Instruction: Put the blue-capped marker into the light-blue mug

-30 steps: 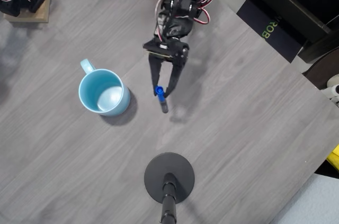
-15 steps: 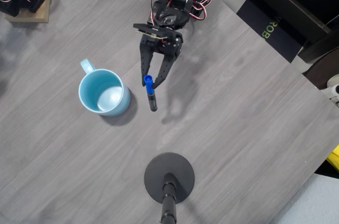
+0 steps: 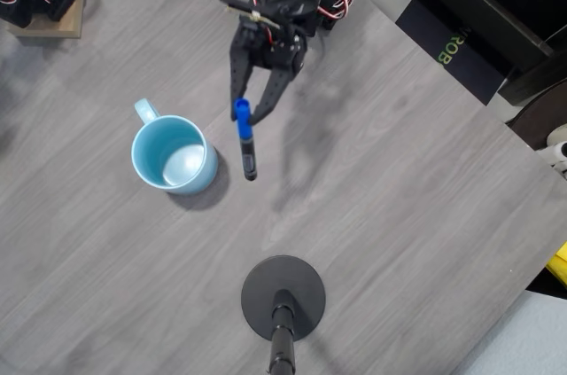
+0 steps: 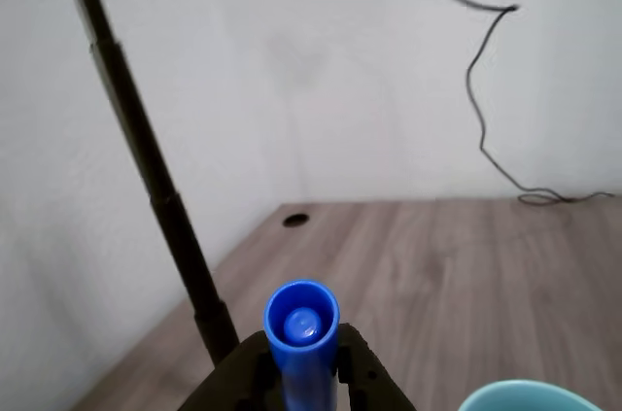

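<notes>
While the overhead view gives me the whole layout, I see the fingers (image 3: 241, 115) pinching the blue-capped marker (image 3: 244, 138) at its cap, barrel hanging just right of the light-blue mug (image 3: 173, 154) on the worktop (image 3: 399, 189). The wrist view adds the cap (image 4: 301, 331) end-on and the mug's rim (image 4: 530, 394) at bottom right.

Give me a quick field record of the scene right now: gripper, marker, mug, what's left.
gripper: shut on the blue-capped marker, gripped at the cap
marker pose: lifted, cap end up, barrel hanging toward the table
light-blue mug: upright, nothing inside, left of the marker in the overhead view
black round stand base: near the picture's lower edge
remaining: marker not yet over the mug
</notes>
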Robot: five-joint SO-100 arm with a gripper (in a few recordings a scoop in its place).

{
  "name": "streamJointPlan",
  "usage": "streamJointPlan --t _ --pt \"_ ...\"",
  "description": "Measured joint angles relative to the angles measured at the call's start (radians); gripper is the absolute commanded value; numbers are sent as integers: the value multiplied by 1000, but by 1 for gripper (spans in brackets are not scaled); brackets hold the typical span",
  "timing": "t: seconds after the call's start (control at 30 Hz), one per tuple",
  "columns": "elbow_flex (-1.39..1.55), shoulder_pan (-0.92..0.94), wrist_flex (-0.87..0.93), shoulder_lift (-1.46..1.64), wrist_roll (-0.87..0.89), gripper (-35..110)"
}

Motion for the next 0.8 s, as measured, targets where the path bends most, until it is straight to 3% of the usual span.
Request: streamJointPlan --t 0.63,0.8 --pt "-241 273 275 -192 242 0" --pt "-241 325 307 -230 227 0"
